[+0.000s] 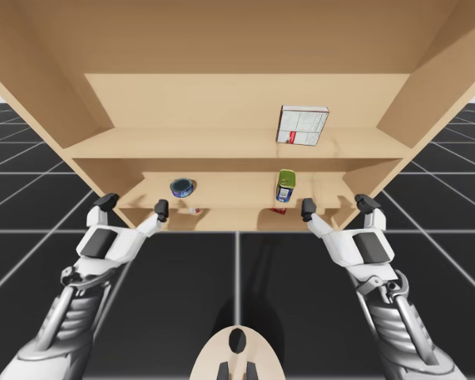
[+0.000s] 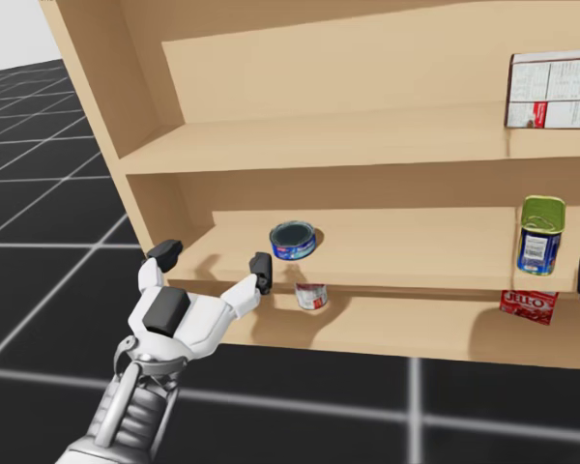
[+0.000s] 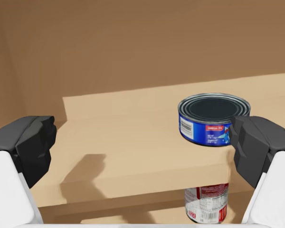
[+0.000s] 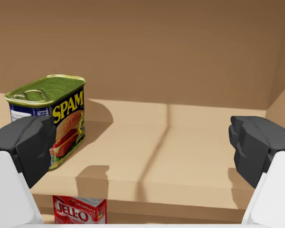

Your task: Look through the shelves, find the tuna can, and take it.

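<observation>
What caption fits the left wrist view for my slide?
Left end effector open at the shelf, low round blue can just ahead, off-centre.

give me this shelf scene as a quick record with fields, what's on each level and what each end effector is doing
unit: wooden shelves
upper level: white box, towards the right
middle level: low blue round can, likely the tuna; green-topped rectangular can
lower level: red-and-white can; red box
left end effector: open, low blue round can just ahead near one finger, not gripped
right end effector: open, green-topped rectangular can beside one finger
held: nothing
</observation>
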